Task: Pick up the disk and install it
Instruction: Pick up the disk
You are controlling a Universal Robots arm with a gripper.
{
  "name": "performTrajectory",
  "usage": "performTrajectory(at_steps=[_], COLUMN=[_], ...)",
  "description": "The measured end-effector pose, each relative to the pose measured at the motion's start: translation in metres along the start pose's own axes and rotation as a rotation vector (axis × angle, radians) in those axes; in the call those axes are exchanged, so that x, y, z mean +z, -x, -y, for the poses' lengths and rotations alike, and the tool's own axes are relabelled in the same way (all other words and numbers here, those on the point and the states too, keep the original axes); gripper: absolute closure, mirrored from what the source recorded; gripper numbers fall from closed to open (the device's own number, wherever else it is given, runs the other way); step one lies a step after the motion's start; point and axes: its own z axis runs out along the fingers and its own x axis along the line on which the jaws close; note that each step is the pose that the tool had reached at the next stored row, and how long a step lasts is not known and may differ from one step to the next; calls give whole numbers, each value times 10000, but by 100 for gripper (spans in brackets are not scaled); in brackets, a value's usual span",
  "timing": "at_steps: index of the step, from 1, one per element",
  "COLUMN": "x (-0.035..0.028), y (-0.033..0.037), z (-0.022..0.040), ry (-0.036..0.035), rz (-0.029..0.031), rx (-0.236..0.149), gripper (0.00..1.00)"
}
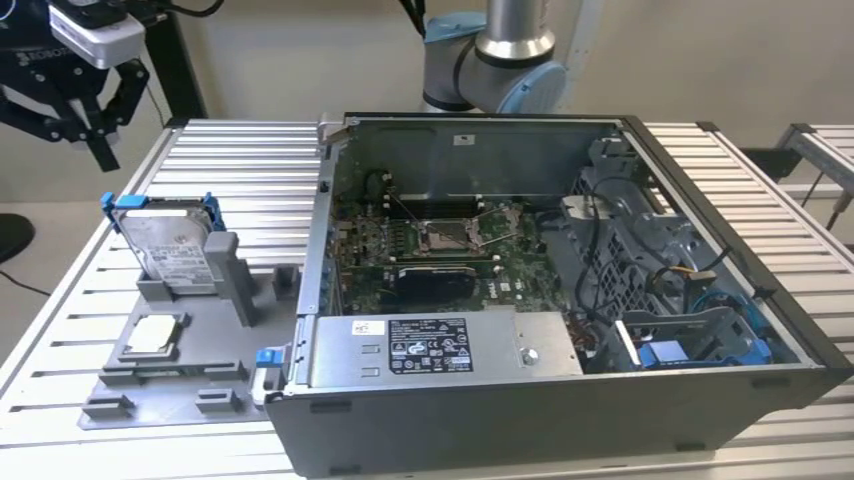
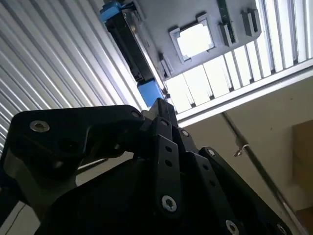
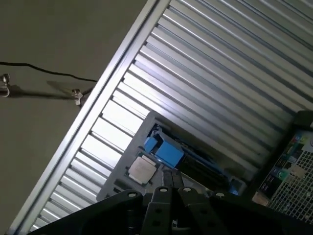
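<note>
Up at the exterior view's top left: my gripper (image 1: 80, 140) hangs above the corner of the ribbed table (image 1: 240, 160), with nothing in it that I can see.
Pincer state: honestly can't tell if it's apart or together.
Disk spot: the disk (image 1: 167, 240) stands on edge in the grey holder (image 1: 234, 265), just beside the open computer case (image 1: 534, 410), so it's not installed yet.
Which way from me: it's below me and a bit toward the exterior view's right, well apart.
Long axis: its thin top edge faces up and runs roughly along the table's ribs, with the blue carrier at both ends. I reckon that's the line to square up with.
Not my target: the small square chip (image 1: 154, 335) lies flat near the holder.
</note>
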Motion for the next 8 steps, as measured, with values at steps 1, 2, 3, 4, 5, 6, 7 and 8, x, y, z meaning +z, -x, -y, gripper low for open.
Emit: performTrajectory(at_steps=[1,2,3,4,5,6,7,8], x=[1,2,3,4,5,6,7,8], y=[0,0,0,0,0,0,0,0], z=[0,0,0,0,0,0,0,0], ry=[-2,-3,-4,-4,-5,-5,-5,-5], rz=[-2,-5,-9,-12,-14,-18,-20,-24], rx=[-183,-370,-548,-734,-903,-1094,-1268,-1453], gripper=[100,100,100,100,100,100,100,100])
